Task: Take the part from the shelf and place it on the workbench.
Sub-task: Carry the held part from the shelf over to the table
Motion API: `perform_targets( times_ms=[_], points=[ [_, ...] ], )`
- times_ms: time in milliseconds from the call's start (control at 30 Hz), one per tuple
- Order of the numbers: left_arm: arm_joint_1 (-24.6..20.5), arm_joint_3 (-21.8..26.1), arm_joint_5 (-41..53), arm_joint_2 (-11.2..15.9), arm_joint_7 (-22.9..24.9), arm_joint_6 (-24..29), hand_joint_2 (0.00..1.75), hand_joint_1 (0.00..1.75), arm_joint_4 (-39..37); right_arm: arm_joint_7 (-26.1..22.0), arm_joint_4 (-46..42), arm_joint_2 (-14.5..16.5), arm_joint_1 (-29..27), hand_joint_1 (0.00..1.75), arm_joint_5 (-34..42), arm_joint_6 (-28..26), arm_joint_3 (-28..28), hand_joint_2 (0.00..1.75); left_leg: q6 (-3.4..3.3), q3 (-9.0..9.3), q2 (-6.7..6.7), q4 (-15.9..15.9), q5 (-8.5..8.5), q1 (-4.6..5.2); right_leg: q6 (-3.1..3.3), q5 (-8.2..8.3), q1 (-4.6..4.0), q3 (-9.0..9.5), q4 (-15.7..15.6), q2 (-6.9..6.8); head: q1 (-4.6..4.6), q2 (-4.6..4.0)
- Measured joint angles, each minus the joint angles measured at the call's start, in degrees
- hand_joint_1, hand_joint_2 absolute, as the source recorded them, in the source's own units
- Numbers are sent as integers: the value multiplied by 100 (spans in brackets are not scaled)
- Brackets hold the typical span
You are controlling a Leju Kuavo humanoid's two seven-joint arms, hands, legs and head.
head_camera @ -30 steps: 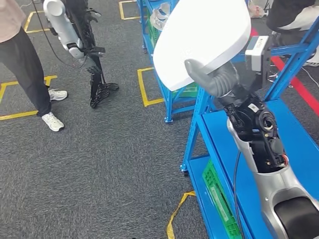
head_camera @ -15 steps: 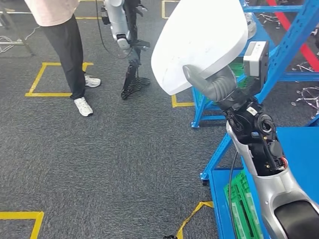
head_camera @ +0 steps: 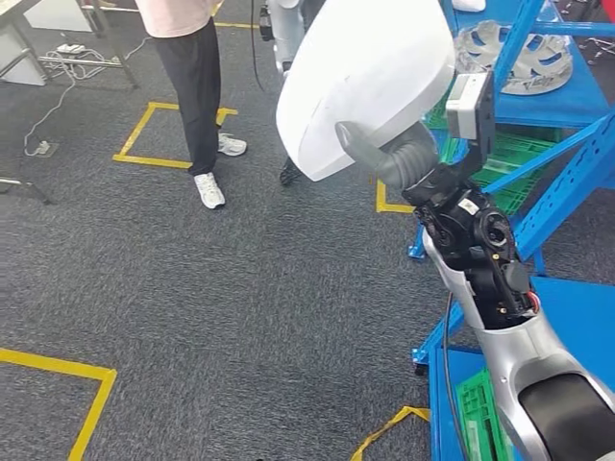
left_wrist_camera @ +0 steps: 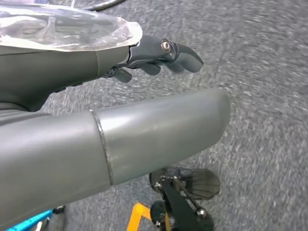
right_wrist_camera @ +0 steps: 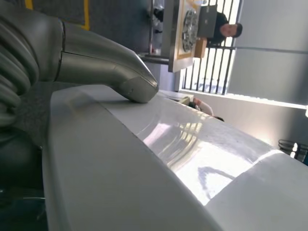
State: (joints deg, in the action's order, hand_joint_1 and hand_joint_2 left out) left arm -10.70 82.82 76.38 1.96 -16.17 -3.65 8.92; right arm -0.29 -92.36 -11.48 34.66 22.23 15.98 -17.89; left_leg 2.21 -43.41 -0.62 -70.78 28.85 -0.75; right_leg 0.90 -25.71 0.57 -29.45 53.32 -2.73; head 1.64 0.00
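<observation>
We are holding the white part [head_camera: 366,82] up in the air in our right hand [head_camera: 395,158], well above the grey carpet [head_camera: 217,307]. The grey thumb is pressing on the part's upper face, and the other fingers are lying under it where we cannot make them out. In the right wrist view the thumb [right_wrist_camera: 109,65] is resting flat on the glossy white surface [right_wrist_camera: 145,159], and the far end of the part is running out of the picture.

Our left hand [left_wrist_camera: 109,125] is hanging over the carpet, holding nothing; the thick thumb is stretching straight out and the darker fingers [left_wrist_camera: 171,55] are reaching forward with only a slight curl, their tips showing beyond the cover.

Beside our right arm we are seeing the blue shelf [head_camera: 573,163], cut off at the picture's edge, with green crates [head_camera: 522,163] on it and a pale wheel-like piece [head_camera: 501,53] on the top level, partly behind a post. A person [head_camera: 192,86] is standing on the carpet, cut off above the waist. Yellow tape lines [head_camera: 94,403] are marking the floor.
</observation>
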Motion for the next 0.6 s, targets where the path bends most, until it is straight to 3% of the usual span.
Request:
perform_targets(
  times_ms=[33,133,200,267,333,400,467,500,533,600],
  points=[
    [4,0,2,-1,-23,26,0,0,0,-4,14,14,-1,175,-1,2,-9,175,12,99,37,210,-146,-16,-12,-13,1,8,1,-71,-19,0],
    [-7,0,6,8,-93,89,0,0,0,-19,38,41,14,175,-2,1,-20,175,-7,705,319,1368,-621,-13,-93,-84,-22,52,26,-259,-58,0],
    [-14,0,12,6,-109,106,0,0,0,-26,51,50,33,175,-4,1,-21,175,-84,842,364,1623,-660,18,-158,-136,-59,87,40,-356,-30,0],
    [-7,0,17,6,-112,110,0,0,0,-28,62,68,42,175,-5,2,-29,175,-174,849,221,1620,-651,17,-217,-188,-49,125,44,-426,11,0],
    [-8,0,19,8,-113,114,0,0,0,-30,69,86,45,175,-5,3,-39,175,-244,876,100,1634,-650,-1,-267,-372,-12,45,281,-219,37,0],
    [-24,0,21,10,-117,117,0,0,0,-36,86,88,42,175,-5,3,-42,175,-289,893,-25,1638,-647,-9,-287,-736,1,-296,1020,107,93,0],
    [-31,0,31,10,-126,117,0,0,0,-40,113,88,21,175,-5,6,-45,175,-309,902,-170,1634,-641,2,-285,-972,-3,-700,1786,225,145,0],
    [-29,0,38,8,-130,113,0,0,0,-41,128,88,12,175,-5,11,-48,175,-312,910,-252,1632,-638,10,-273,-929,-3,-793,1901,246,165,0],
    [-27,0,46,5,-132,108,0,0,0,-41,140,88,7,175,-4,19,-50,175,-313,922,-335,1630,-635,15,-250,-770,-3,-783,1785,268,180,0],
    [-28,0,57,-3,-132,82,0,0,0,-41,158,88,14,175,-3,41,-53,175,-308,945,-498,1629,-630,15,-183,-268,-3,-532,1039,467,216,0]
  ],
)
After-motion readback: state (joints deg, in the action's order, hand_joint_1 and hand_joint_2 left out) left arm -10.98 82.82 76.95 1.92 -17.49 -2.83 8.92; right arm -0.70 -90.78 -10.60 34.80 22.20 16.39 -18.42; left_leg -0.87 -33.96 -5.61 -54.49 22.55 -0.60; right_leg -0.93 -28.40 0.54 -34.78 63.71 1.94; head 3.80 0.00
